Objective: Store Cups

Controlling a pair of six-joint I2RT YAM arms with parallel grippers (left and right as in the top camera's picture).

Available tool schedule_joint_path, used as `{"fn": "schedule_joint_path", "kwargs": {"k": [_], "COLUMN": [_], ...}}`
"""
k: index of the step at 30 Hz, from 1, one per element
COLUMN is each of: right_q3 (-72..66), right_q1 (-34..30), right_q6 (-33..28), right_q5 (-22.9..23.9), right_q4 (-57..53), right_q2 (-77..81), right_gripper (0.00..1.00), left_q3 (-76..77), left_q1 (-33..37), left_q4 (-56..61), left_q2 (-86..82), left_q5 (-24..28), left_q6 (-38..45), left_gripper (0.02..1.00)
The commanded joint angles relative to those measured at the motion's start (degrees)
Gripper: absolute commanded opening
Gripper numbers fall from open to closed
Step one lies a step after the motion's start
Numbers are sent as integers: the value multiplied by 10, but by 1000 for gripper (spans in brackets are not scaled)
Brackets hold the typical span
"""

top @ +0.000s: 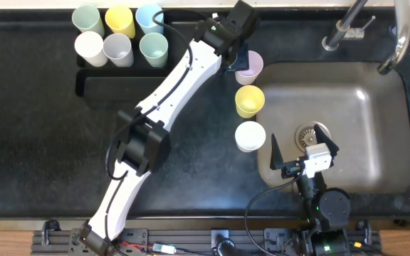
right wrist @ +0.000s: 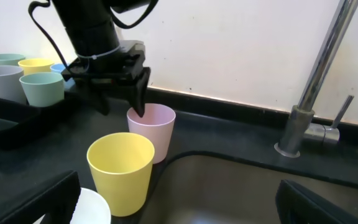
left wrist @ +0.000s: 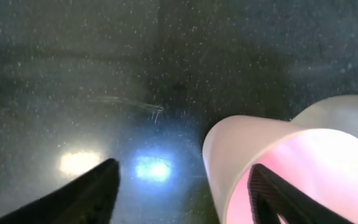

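Left gripper at pink cup.
Fingers spread, one inside the rim; right gripper spread at sink.

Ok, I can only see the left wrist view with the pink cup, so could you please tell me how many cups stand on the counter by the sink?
Observer: Three, in a row along the sink's left edge: the pink cup farthest from the arm bases, then a yellow cup, then a white cup.
Operator: Thank you. How full is the storage tray?
Observer: Six cups stand at the far end of the black tray, in two rows of three; its near strip is bare.
Operator: And where is the other arm?
Observer: The right end effector is open above the sink basin, near the drain, holding nothing.
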Motion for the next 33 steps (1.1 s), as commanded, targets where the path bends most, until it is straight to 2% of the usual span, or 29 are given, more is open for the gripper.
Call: {"fn": "schedule_joint_path", "kwargs": {"k": [1,4,5,7,10,18,23,27,33], "right_q3": [-6,-6,-6,-6,-6,-6,-6,-6,-6], "right_q1": [0,0,0,0,0,0,0,0,0], "right_q6": [0,0,0,0,0,0,0,0,0], "right_q5": [-4,-4,-4,-4,-4,-4,-4,-4,-4], "right_q4": [3,3,3,3,3,3,3,3,3], "right_q2": [-6,-6,-6,-6,-6,-6,-6,-6,-6], "right_gripper": [998,996,998,996,998,998,998,996,996], "left_q3": [17,17,17,17,17,17,16,-5,-111], "left_q1": [2,1,1,1,1,1,1,12,90], "left_q4": [21,31,33,33,36,23,-26,-32,-36], "left_q2": [8,13,15,21,22,13,-62,-171,-358], "left_q5": [9,20,24,26,34,37,-43,-104,-138], "left_q6": [-2,-2,-2,-2,15,28,29,66,74], "left_gripper": [610,509,441,222,34,34,34,34,34]}}
